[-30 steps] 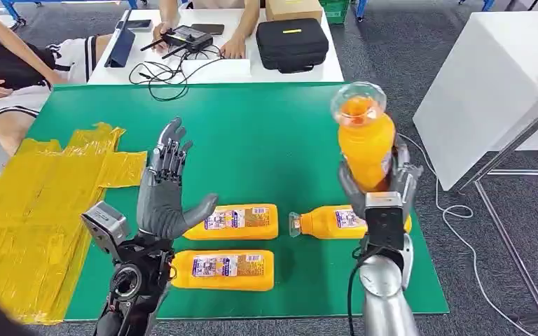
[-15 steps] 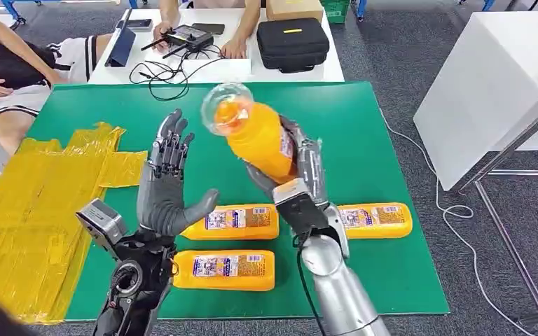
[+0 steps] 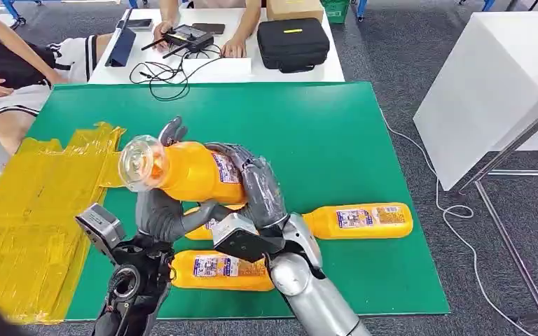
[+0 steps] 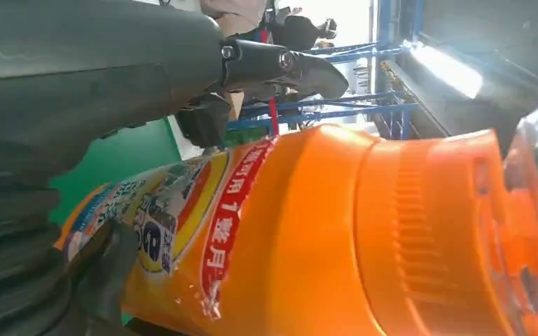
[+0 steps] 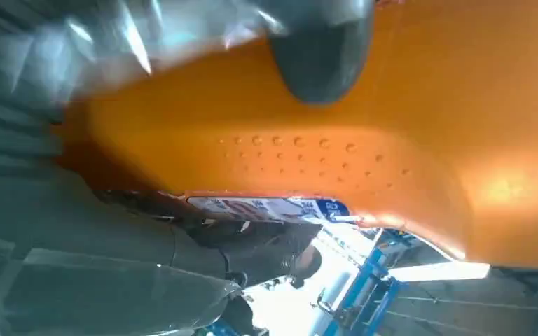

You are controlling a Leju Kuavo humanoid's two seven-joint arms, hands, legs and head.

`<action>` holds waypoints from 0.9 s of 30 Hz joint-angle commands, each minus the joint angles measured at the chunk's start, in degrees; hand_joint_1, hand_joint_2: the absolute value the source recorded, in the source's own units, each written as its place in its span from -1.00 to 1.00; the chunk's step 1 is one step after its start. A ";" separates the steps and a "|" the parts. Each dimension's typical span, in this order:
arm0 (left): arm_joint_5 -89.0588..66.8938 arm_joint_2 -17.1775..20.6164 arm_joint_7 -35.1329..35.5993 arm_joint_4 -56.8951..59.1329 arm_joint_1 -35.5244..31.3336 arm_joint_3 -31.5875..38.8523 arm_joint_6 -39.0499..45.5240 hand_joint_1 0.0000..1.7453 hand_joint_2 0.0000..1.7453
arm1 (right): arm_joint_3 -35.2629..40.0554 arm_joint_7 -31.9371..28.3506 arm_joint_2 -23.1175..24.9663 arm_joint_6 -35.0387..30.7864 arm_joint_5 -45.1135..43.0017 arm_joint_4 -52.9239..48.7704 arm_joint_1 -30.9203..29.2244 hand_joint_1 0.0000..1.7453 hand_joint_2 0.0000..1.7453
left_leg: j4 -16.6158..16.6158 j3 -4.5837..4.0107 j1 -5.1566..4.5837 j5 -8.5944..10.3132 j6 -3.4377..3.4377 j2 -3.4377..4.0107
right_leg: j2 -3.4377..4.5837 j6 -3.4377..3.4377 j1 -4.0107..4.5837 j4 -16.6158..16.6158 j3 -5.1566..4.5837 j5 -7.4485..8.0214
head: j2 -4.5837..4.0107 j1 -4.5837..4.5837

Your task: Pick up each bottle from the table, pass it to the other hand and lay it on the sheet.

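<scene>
1. Within the last second we have swung the orange bottle (image 3: 182,171) from high over the desk's (image 3: 336,133) right side across to our left robot hand (image 3: 161,210).
2. Our right robot hand (image 3: 256,185) is wrapped round the bottle; the left robot hand lies spread against it, not visibly closed.
3. We judge the handover is beginning.
4. Three more bottles (image 3: 357,220) lie on the desk; the yellow sheet (image 3: 35,210) awaits.

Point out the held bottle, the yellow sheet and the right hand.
held bottle (image 3: 185,171), head view, on its orange body.
yellow sheet (image 3: 28,210), head view, on its bare middle.
right hand (image 3: 258,187), head view, on the back of the hand.
</scene>
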 commanded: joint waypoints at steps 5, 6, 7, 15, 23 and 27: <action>0.77 1.34 -0.35 3.84 -1.82 0.25 0.12 -1.00 1.00 | 5.55 0.68 -2.43 -1.48 1.24 6.15 -1.82 1.00 1.00 | -0.15 0.33 0.06 -0.04 -0.02 -0.01 | -0.11 -0.02 0.07 -0.17 0.33 -0.05 | 0.00 0.00; 0.96 1.26 -0.48 4.03 -1.89 0.40 0.21 -0.88 1.00 | 5.58 0.60 -2.44 -1.58 1.06 6.48 -1.90 1.00 1.00 | -0.11 0.24 0.04 -0.03 -0.01 0.00 | -0.08 -0.01 0.04 -0.12 0.24 -0.03 | 0.00 0.02; 1.37 1.15 -0.69 4.36 -1.98 0.64 0.31 0.44 1.00 | 5.66 0.42 -2.47 -1.76 0.71 7.11 -2.02 1.00 1.00 | -0.15 0.33 0.06 -0.04 -0.02 0.01 | -0.09 -0.01 0.06 -0.17 0.33 -0.04 | 0.00 0.00; 1.98 1.06 -1.21 5.46 -2.43 0.44 0.41 1.00 1.00 | 5.90 0.15 -2.51 -2.43 0.02 8.63 -2.10 1.00 1.00 | -0.15 0.34 0.07 -0.03 -0.02 -0.02 | -0.14 -0.01 0.08 -0.19 0.36 -0.04 | 0.00 0.00; 3.05 1.22 -1.93 6.05 -2.44 0.24 0.65 1.00 1.00 | 5.91 0.20 -2.55 -2.71 -0.16 8.82 -1.56 1.00 1.00 | -0.14 0.32 0.07 -0.04 -0.02 -0.04 | -0.15 -0.02 0.09 -0.17 0.34 -0.05 | 0.00 0.00; 3.19 1.09 -1.82 7.07 -4.20 -0.12 0.70 1.00 1.00 | 5.22 0.68 -2.40 -3.33 -0.25 8.71 -2.70 1.00 1.00 | -0.10 0.26 0.06 -0.02 -0.02 -0.06 | -0.17 -0.02 0.08 -0.14 0.28 -0.04 | 0.00 0.00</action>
